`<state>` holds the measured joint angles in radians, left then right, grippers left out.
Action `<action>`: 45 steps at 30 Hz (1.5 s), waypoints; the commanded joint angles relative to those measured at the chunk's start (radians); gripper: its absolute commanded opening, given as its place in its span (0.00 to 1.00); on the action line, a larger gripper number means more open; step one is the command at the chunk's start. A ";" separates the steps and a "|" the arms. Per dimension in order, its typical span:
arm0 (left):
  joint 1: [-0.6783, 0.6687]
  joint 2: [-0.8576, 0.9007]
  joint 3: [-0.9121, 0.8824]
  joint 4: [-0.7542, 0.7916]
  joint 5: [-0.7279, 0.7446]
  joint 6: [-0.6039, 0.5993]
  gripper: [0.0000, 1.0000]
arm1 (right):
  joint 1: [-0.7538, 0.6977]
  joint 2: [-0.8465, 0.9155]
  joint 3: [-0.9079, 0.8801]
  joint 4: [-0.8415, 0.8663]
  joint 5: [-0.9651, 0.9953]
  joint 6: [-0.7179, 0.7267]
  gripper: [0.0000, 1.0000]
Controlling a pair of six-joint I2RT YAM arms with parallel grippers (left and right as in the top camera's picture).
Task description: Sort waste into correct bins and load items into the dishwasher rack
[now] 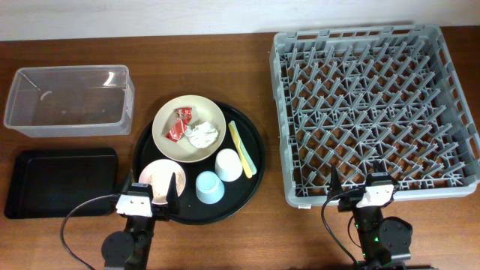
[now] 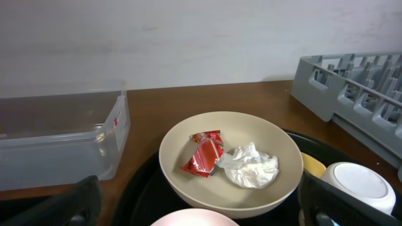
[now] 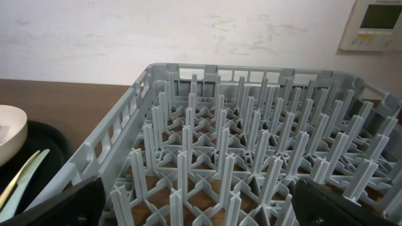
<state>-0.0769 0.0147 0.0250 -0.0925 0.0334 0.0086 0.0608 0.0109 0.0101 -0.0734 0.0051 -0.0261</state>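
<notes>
1. Inside the large cream round bowl [image 1: 188, 112], on the far part of the large round black tray [image 1: 251, 191]: small red crinkled wrapper [image 1: 180, 124] touching crumpled white tissue [image 1: 202, 135].
2. In the small pink bowl [image 1: 154, 174] at that tray's near-left edge: white rice grains [image 1: 166, 180], partly hidden.
3. Just right of it: light blue cup [image 1: 209, 187], white cup [image 1: 229, 165], then slim yellow plastic utensil [image 1: 241, 148] lying flat.
4. Left of the round tray, on the brown wooden bench [image 1: 75, 37]: clear rectangular plastic box [image 1: 127, 101] far, shallow black rectangular tray [image 1: 60, 180] near.
5. On the box's end wall: white sticker [image 2: 117, 116] with red print, too small to read.
6. To the right: large square grey plastic rack [image 1: 279, 112], with a strip of bare bench between it and the round tray.
7. Spread wide, gripping nothing: left hand [image 1: 152, 189] over the pink bowl's near rim, right hand [image 1: 361, 184] at the rack's near edge.
</notes>
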 commanded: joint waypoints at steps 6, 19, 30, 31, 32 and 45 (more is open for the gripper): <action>-0.004 -0.009 -0.009 0.002 -0.007 0.023 0.99 | 0.005 -0.007 -0.005 -0.006 -0.001 0.004 0.98; -0.003 0.040 0.227 0.093 0.196 0.012 0.99 | 0.005 -0.007 -0.005 -0.006 -0.001 0.004 0.98; -0.003 0.933 1.279 -0.563 0.100 0.167 0.99 | 0.005 -0.007 -0.005 -0.006 -0.001 0.004 0.98; -0.003 1.036 1.390 -0.660 0.096 0.174 0.99 | 0.005 -0.007 -0.005 -0.006 -0.001 0.004 0.98; -0.003 1.132 1.491 -0.750 0.089 0.174 0.99 | 0.005 -0.007 -0.005 -0.006 -0.001 0.004 0.98; -0.004 1.622 1.691 -0.935 0.134 0.172 0.47 | 0.005 -0.007 -0.005 -0.006 -0.001 0.004 0.98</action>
<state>-0.0776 1.6402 1.6978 -1.0218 0.1734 0.1696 0.0608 0.0101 0.0101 -0.0738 0.0051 -0.0261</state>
